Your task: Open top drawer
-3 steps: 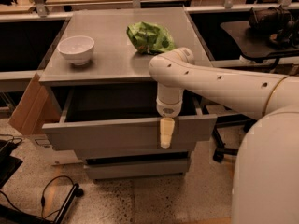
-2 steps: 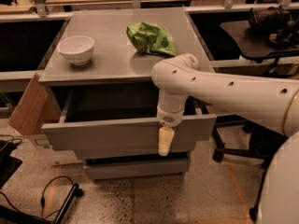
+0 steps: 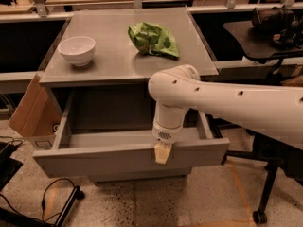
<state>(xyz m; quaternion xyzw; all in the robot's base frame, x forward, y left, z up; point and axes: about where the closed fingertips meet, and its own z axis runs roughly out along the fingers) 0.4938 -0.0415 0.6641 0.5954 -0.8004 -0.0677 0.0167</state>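
The top drawer (image 3: 94,157) is a wide grey drawer, pulled well out from the cabinet, with its grey tray interior showing empty. Its flat front panel faces the camera. My gripper (image 3: 162,153) hangs from the white arm and sits at the top edge of the front panel, a little right of its middle. Its pale fingertips (image 3: 161,155) hang over the panel's edge. A lower drawer front (image 3: 137,176) shows just under it.
On the cabinet top (image 3: 118,60) stand a white bowl (image 3: 76,49) at the left and a crumpled green bag (image 3: 154,38) at the back right. A cardboard box (image 3: 28,112) leans at the left. A chair base (image 3: 265,193) stands at the right, cables at the lower left.
The drawer has come further out toward the camera with the gripper at its front edge. The view of the cabinet top is unchanged.
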